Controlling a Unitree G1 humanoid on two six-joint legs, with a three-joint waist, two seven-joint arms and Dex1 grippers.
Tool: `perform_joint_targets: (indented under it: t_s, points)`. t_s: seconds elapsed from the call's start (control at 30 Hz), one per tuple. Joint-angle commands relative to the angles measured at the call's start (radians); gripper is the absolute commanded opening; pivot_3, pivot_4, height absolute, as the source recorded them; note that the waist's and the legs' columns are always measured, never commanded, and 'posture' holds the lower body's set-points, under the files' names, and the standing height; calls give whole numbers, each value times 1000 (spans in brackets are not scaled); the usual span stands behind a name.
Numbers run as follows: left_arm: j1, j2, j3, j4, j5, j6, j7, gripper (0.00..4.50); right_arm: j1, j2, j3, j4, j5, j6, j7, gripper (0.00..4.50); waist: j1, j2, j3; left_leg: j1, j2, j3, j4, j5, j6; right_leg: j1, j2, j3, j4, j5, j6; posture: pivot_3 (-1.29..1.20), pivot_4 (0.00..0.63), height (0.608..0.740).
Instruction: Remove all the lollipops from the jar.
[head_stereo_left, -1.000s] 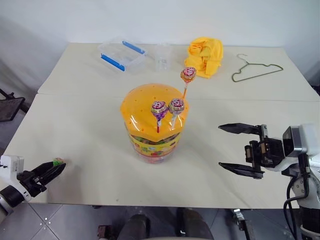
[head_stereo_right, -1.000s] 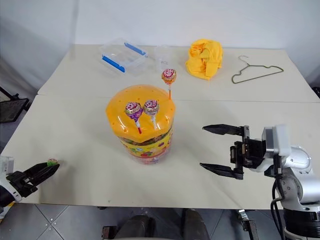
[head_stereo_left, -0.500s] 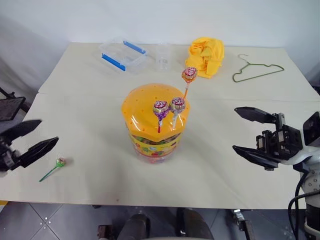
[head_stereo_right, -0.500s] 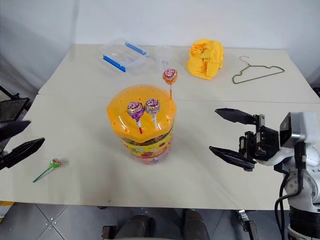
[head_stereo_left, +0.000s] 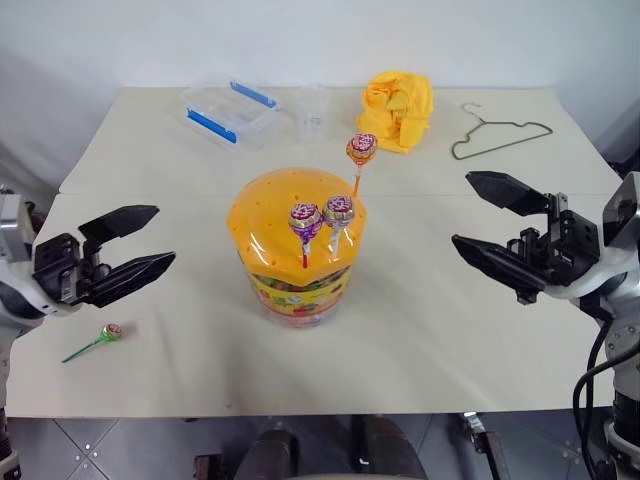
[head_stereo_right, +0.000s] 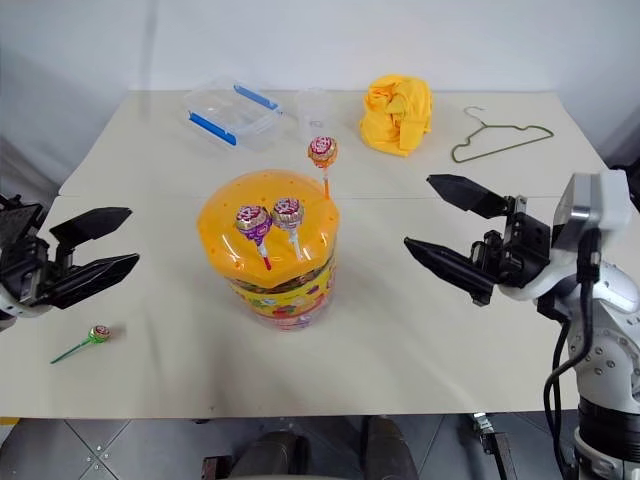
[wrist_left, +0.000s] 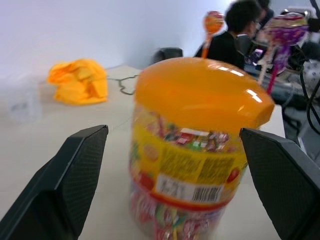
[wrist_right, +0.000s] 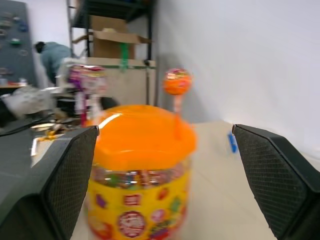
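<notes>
- The jar (head_stereo_left: 297, 245), a clear tub with a colourful label and a domed orange lid, stands upright near the middle of the cream tabletop (head_stereo_left: 420, 330).
- Three lollipops are stuck upright in the lid: one with an orange stick (head_stereo_left: 360, 151) at the far edge of the dome, and two side by side at the near edge, one on a red stick (head_stereo_left: 304, 221) and one on a white stick (head_stereo_left: 338, 211).
- The green lollipop (head_stereo_left: 108, 333) lies flat on the tabletop near the left front edge, well apart from the jar, its green stick pointing toward the front-left corner.
- The left gripper (head_stereo_left: 133, 250) hovers above the tabletop to the left of the jar, just above and beyond the green lollipop; its two black fingers are spread wide and hold nothing.
- The right gripper (head_stereo_left: 487, 219) hovers to the right of the jar, pointing at it; its fingers are likewise spread wide apart and empty.
- In both wrist views the jar sits between that gripper's fingers, apart from them.
- At the far side of the tabletop lie a clear box with blue clips (head_stereo_left: 228, 108), a small clear cup (head_stereo_left: 313, 112), a crumpled yellow cloth (head_stereo_left: 398, 98) and a green wire hanger (head_stereo_left: 500, 136).
- A person (wrist_left: 235, 35) with dark hair sits in the background of the left wrist view.
</notes>
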Motion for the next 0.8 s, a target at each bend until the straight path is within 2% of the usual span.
perform_joint_targets:
  t_s: [0.03,0.23,0.4,0.5,0.8]
  points:
    - [5,10,37,-12,-35,13,-19,4475,-163,33,68,49,-1,48,-84,4500,-1,0,0,0,0,1,1,0,0,0,0,1,0,0,0,0,150,740]
    - [12,-24,38,-69,-66,9,-9,4475,-382,95,226,143,-62,166,-137,4500,2,1,0,-1,0,0,2,0,0,-1,-1,0,1,0,0,0,150,740]
    - [36,-41,46,-115,-93,19,9,4475,-442,123,296,174,-107,203,-102,4500,1,1,0,-3,0,0,2,-1,1,-3,-1,-2,1,0,0,0,150,740]
    - [40,-46,46,-137,-111,21,17,4500,-460,137,311,192,-127,218,-97,3961,0,1,0,-4,-1,0,3,-2,2,-4,-2,-3,2,0,0,0,150,740]
    - [19,-44,44,-150,-159,26,52,4500,-446,158,251,225,-103,186,3,895,0,1,0,-4,-1,0,4,-1,2,-4,-2,-3,2,0,0,0,150,740]
